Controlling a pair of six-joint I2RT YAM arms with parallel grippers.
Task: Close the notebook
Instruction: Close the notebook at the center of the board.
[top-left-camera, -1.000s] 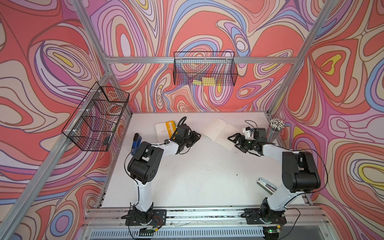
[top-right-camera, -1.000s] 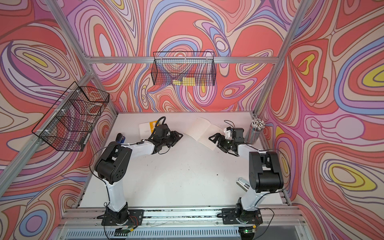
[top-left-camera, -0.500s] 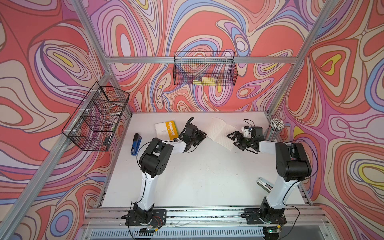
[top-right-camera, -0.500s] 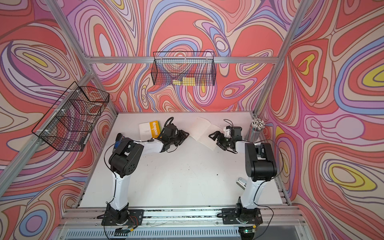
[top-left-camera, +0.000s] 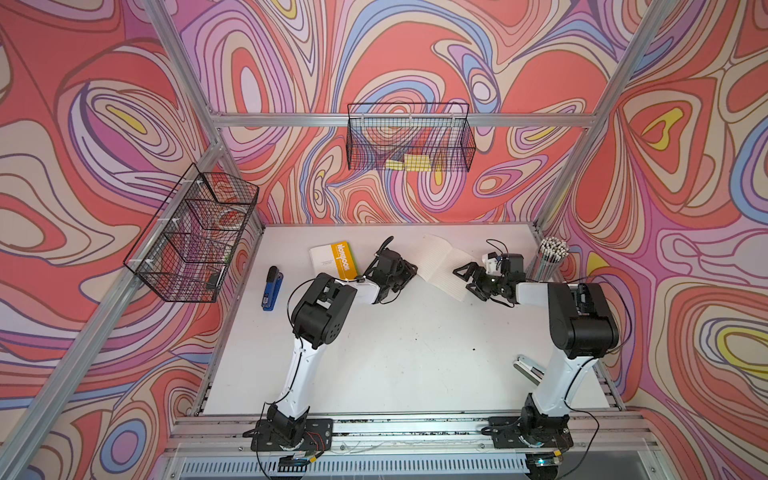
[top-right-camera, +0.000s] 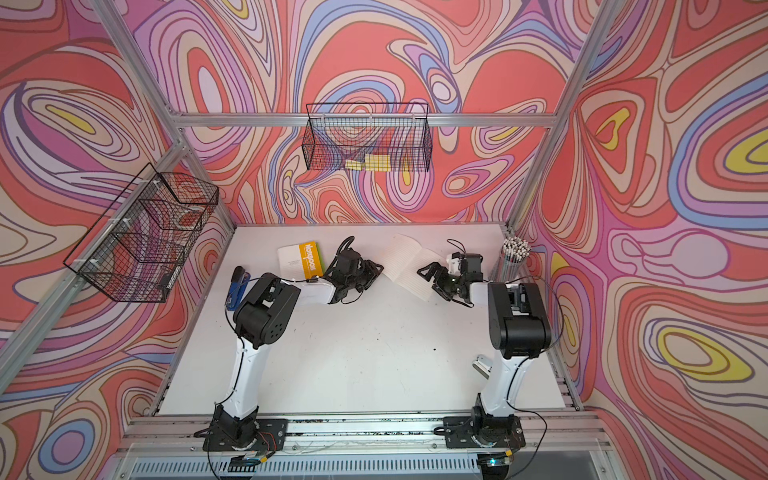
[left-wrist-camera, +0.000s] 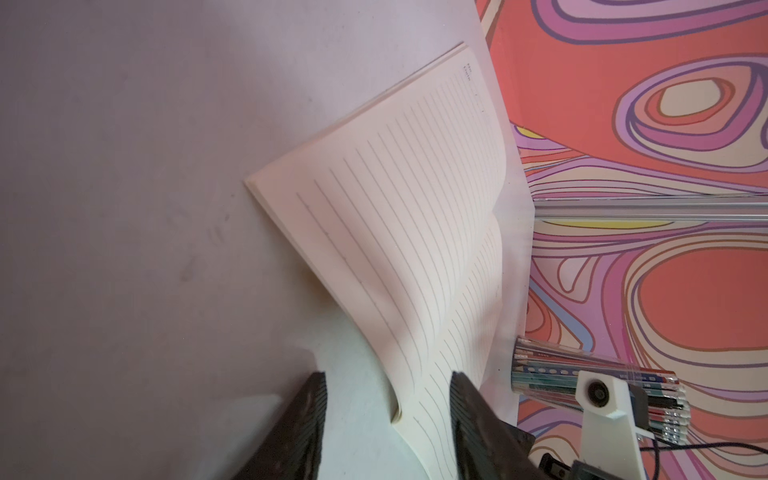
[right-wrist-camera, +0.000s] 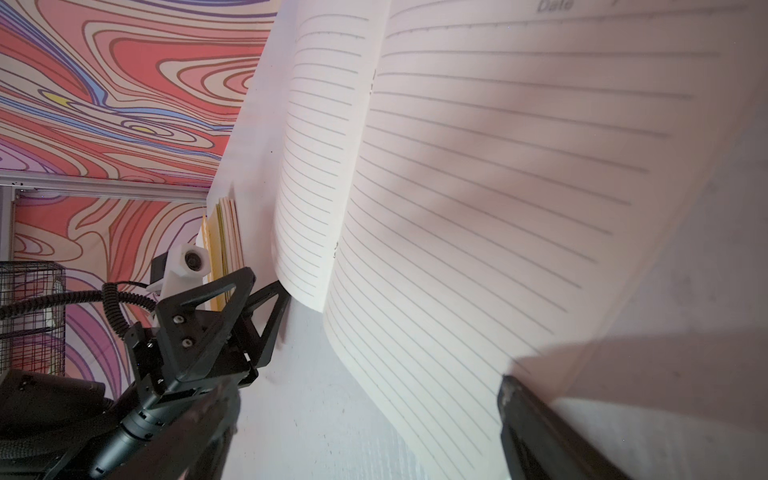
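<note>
White surface (top-left-camera: 395, 353): notebook (top-left-camera: 440, 262) is laid open at far centre, lined pages up, seen in both top views.
left page: laid on the page block, bowed gently toward the spine.
right page: laid flat, slightly bowed toward the spine.
left gripper (top-left-camera: 409, 271): set at the notebook's left edge; fingers (left-wrist-camera: 307, 415) are held apart. No clamp on the paper is seen.
right gripper (top-left-camera: 467, 280): set low at the near edge of the right page; fingers (right-wrist-camera: 540, 432) are spread wide, and nothing is held.
orange booklet (top-left-camera: 338, 259): laid flat at far left, closed, just beside the left arm's wrist.
blue stapler (top-left-camera: 272, 287): laid on the left side, nearer than the booklet and apart from it.
pencil holder (top-left-camera: 550, 259): stood upright at the far right corner, full of pencils, close to the right gripper.
wire basket (top-left-camera: 409, 139): hung on the far wall, yellow pads inside.
silver stapler (top-left-camera: 527, 368): at near right, partly hidden by the right arm.
</note>
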